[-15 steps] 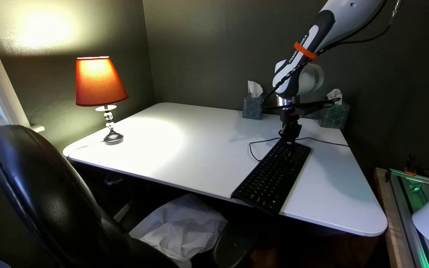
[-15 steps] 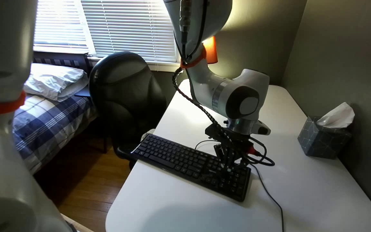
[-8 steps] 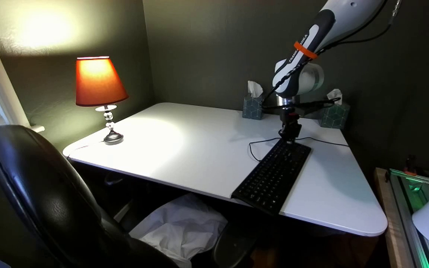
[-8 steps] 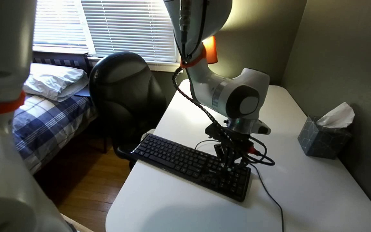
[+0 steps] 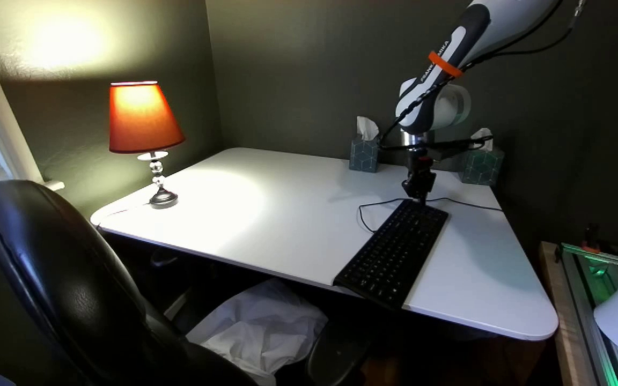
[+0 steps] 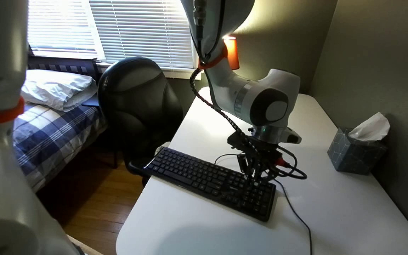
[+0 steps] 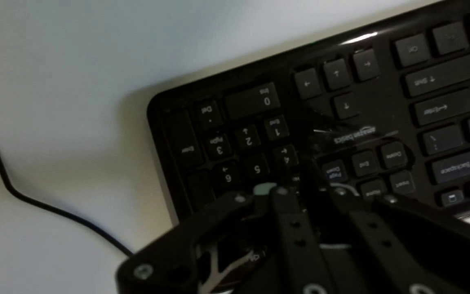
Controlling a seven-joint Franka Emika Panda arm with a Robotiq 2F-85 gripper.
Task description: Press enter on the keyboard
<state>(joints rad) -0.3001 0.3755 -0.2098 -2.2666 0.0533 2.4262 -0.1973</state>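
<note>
Jaws of the Robotiq gripper [image 7: 309, 179] look slightly open, though dimly seen; beneath them lies the "amazon basics" keyboard [image 6: 209, 182], its keypad "Enter" key [image 7: 184, 139] and main "Enter" key [image 7: 445, 107] to either side.

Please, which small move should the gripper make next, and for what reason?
I would probably shift the gripper slightly sideways toward the number pad's Enter key before pressing. In the wrist view its tips appear between the number pad and the Page Down key, while that Enter key is uncovered to their left. The main Enter key shows too, so confirm which is meant.
</note>
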